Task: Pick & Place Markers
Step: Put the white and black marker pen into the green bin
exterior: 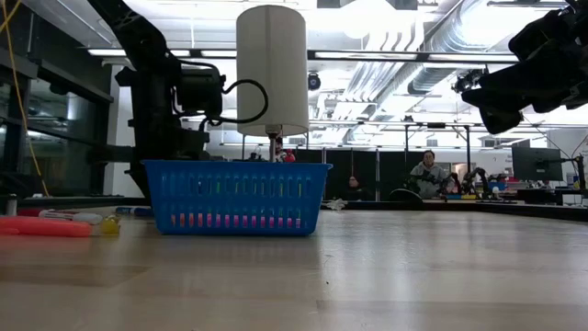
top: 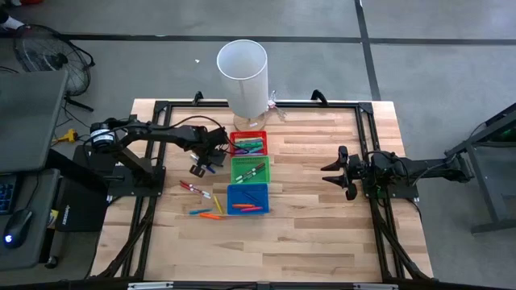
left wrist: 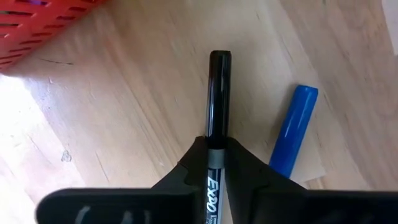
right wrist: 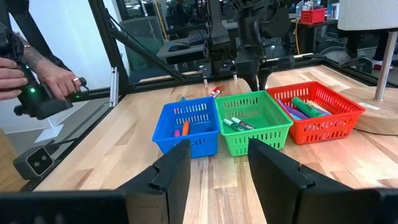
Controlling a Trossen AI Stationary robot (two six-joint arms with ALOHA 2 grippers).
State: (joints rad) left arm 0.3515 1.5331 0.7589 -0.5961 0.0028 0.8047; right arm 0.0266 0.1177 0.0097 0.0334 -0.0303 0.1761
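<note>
- left gripper point(left wrist: 216, 163) clamped on a black marker point(left wrist: 219, 93) on the table just beside the red bin point(top: 248, 143); blue marker point(left wrist: 294, 137) lies alongside
- right gripper point(top: 339, 172) partly open, parked well right of the bins
- partway: three bins (red, green bin point(top: 251, 170), blue bin point(top: 247, 198)) hold markers; roughly five loose markers left
</note>
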